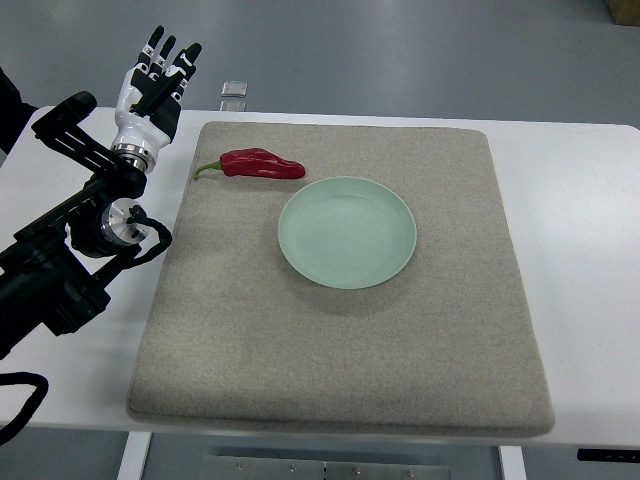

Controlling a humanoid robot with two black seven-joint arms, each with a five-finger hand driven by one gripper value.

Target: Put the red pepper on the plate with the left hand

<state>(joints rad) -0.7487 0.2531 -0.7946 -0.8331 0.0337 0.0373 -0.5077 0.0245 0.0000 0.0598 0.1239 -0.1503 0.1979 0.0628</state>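
1. The left hand hovers at ten o'clock, off the mat's edge, fingers straight and spread apart, holding nothing.
2. The pepper lies flat on the mat at eleven o'clock, stem toward the hand, its tip just beside the plate's rim and not on it.
3. Likely risks: extended fingers could shove the pepper sideways rather than close round it; a grip on the thin stem may slip; a smooth, tapered body may roll.
4. A short carry could catch the plate's rim and shift it.
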